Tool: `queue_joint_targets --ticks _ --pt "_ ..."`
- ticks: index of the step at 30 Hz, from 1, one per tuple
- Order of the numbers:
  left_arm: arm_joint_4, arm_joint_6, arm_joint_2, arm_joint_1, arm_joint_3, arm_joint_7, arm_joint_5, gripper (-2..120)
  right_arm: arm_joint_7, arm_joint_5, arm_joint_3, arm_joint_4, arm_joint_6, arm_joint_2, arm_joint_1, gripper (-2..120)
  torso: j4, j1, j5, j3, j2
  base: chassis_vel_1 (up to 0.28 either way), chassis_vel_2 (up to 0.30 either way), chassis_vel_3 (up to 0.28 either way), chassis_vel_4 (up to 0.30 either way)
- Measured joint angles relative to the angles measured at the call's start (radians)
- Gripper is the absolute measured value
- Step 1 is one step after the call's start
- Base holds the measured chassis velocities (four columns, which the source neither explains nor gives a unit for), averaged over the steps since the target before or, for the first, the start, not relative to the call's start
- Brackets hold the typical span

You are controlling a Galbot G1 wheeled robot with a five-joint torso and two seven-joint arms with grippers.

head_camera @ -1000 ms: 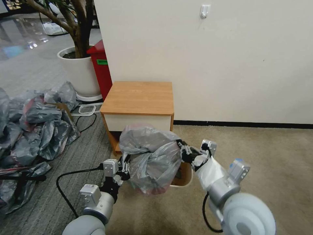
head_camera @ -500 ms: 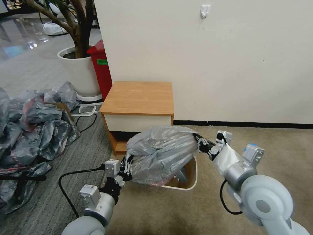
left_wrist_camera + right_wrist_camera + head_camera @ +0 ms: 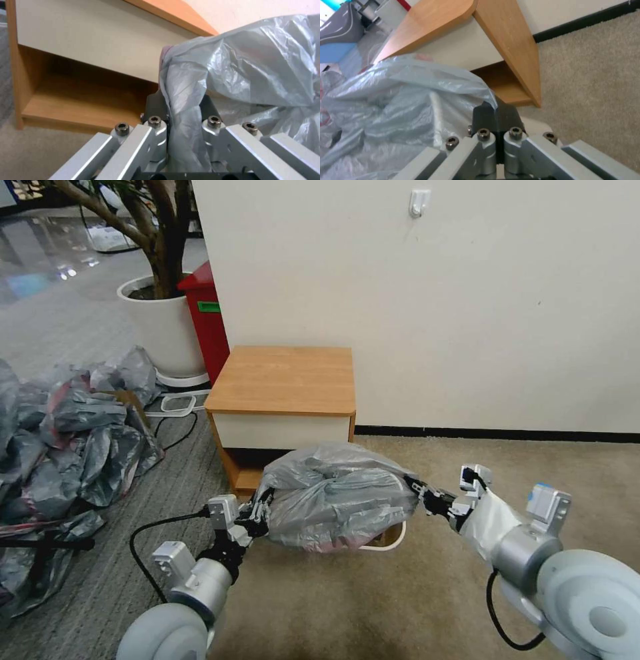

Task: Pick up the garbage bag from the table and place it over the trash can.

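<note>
Both grippers pinch the bag [image 3: 337, 503], stretched between them over the bin [image 3: 395, 535], just in front of the worktop [image 3: 283, 380]. Left gripper [image 3: 260, 511] has its jaws closed narrow on a bunched fold; right gripper [image 3: 419, 492] has its jaws shut tight on the opposite edge. To do this well, keep the mouth taut and level, lowering both sides evenly around the rim. Most of the bin hides beneath plastic; whether the mouth faces down is unclear.
</note>
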Motion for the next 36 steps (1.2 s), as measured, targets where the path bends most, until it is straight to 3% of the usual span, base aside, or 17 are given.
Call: queue_joint_targets --ticks 11,15,20,23,25,27,29,31,36 --pt "0.001 0.035 0.005 -0.012 -0.02 0.001 -0.094 9 0.007 0.01 0.006 0.005 0.001 0.015 -0.026 3 0.0001 0.0 0.0 0.0 0.0 0.0 0.0 0.0 0.0" --pt "0.024 0.047 0.005 -0.019 -0.03 -0.021 -0.14 9 0.026 0.042 0.055 0.037 0.002 0.036 -0.063 22 0.0001 0.0 -0.0002 0.0 0.0 0.0 0.0 0.0 0.0" --pt "0.043 0.049 0.005 -0.026 -0.035 -0.042 -0.154 9 0.016 0.017 0.08 0.038 0.017 0.063 -0.107 32 0.0001 0.0 -0.0001 0.0 0.0 0.0 0.0 0.0 0.0" --pt "0.068 0.05 0.005 -0.034 -0.036 -0.067 -0.174 9 -0.075 -0.073 0.088 0.038 0.079 0.134 -0.17 51 0.0 0.0 -0.0001 0.0 0.0 0.0 0.0 0.0 0.0" --pt "0.071 0.051 0.005 -0.036 -0.036 -0.071 -0.179 9 -0.085 -0.076 0.087 0.038 0.096 0.144 -0.177 54 0.0 0.0 -0.0002 0.0 0.0 0.0 0.0 0.0 0.0" --pt "0.078 0.05 0.004 -0.04 -0.041 -0.086 -0.203 9 -0.148 -0.08 0.077 0.038 0.199 0.205 -0.212 64 0.0 0.0 -0.0002 0.0 0.0 0.0 0.0 0.0 0.0" --pt "0.078 0.05 0.003 -0.04 -0.042 -0.091 -0.21 9 -0.161 -0.08 0.068 0.038 0.231 0.224 -0.22 69 -0.0002 0.0 -0.0003 0.0 0.0 0.0 0.0 0.0 0.0" --pt "0.077 0.048 0.0 -0.039 -0.043 -0.108 -0.237 9 -0.171 -0.045 0.016 0.039 0.361 0.3 -0.229 79 0.0001 0.0 -0.0002 0.0 0.0 0.0 0.0 0.0 0.0" --pt "0.058 0.047 -0.001 -0.035 -0.043 -0.128 -0.273 9 -0.163 -0.046 -0.067 0.039 0.472 0.395 -0.219 93 0.0 0.0 -0.0002 0.0 0.0 0.0 0.0 0.0 0.0"
